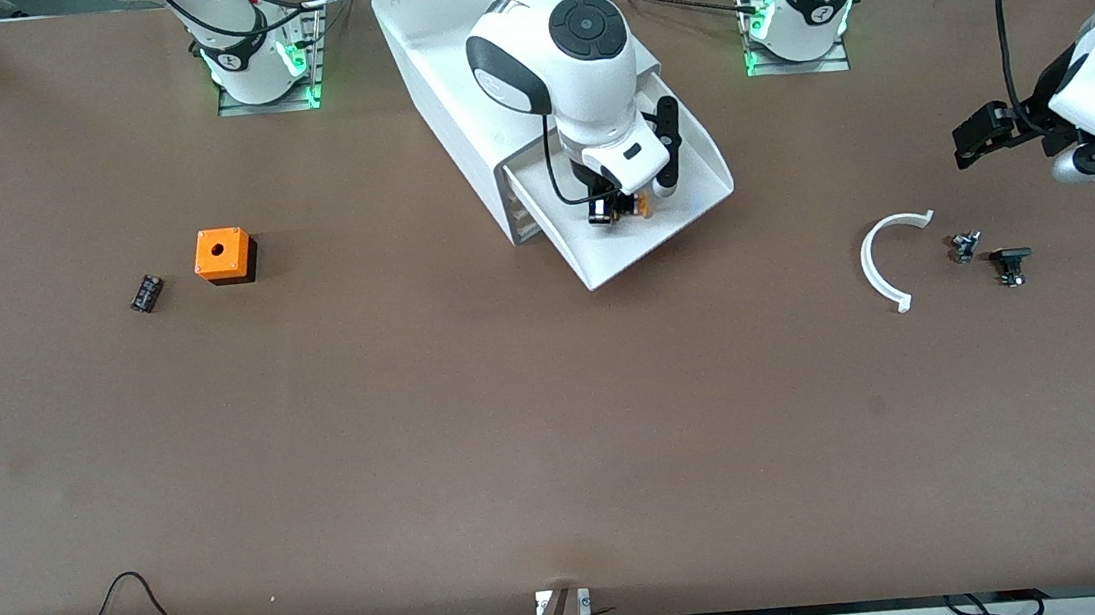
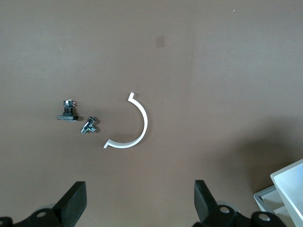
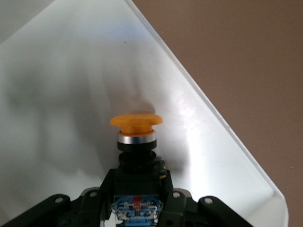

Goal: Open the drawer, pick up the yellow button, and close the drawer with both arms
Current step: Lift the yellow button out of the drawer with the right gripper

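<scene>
Button [image 3: 136,124] – gripped by right hand [image 1: 620,208], over drawer [image 1: 687,196]

Even overhead light, soft shadows, one glare patch.

The brown worktop [image 1: 479,435] is evenly lit, and the orange cube [image 1: 222,253] throws a short dark shadow. In the right wrist view the drawer [image 3: 199,123] floor shines with white glare beside the button [image 3: 136,124], whose cap is slightly soft. Green lamps glow at both arm bases.

Glossy white plastic drawer [image 3: 71,71], matt brown table [image 1: 521,451]
</scene>
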Available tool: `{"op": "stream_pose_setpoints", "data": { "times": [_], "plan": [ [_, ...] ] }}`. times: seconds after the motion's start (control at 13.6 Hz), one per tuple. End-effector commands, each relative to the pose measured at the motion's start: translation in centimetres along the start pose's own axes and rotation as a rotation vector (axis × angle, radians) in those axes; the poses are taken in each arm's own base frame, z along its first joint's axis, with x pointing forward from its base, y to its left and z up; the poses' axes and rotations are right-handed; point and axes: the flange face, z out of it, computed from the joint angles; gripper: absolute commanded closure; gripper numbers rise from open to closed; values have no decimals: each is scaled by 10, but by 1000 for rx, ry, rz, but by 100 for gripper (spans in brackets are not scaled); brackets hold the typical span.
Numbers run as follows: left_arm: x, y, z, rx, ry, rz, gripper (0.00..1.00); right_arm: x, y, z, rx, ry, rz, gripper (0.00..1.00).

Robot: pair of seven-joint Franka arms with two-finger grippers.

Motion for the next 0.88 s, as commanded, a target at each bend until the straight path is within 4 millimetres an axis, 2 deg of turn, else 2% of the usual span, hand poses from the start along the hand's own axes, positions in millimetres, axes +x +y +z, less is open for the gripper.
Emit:
{"op": "stream_pose_setpoints", "data": {
  "times": [0.0,0.07,0.22,0.37,0.44,0.59,0.66,0.81],
  "plan": [
    [1,0,-2,26,11,-4,0,-2,1,-43,-38,17,0,70],
    [1,0,-2,26,11,-4,0,-6,4,-62,-49,28,18,70],
    [1,0,-2,26,12,-7,0,-25,28,-102,-94,61,80,70],
    [1,0,-2,26,11,-4,0,-55,59,-143,-131,92,197,70],
    [1,0,-2,26,10,-3,0,-74,78,-156,-144,100,250,70],
    [3,-6,1,12,5,-2,0,-134,129,-160,-135,86,391,70],
    [5,-6,4,1,-2,-3,0,-170,158,-154,-109,80,505,70],
    [22,3,41,-122,-78,-22,0,-245,215,-135,-30,87,698,70]
  ]
}}
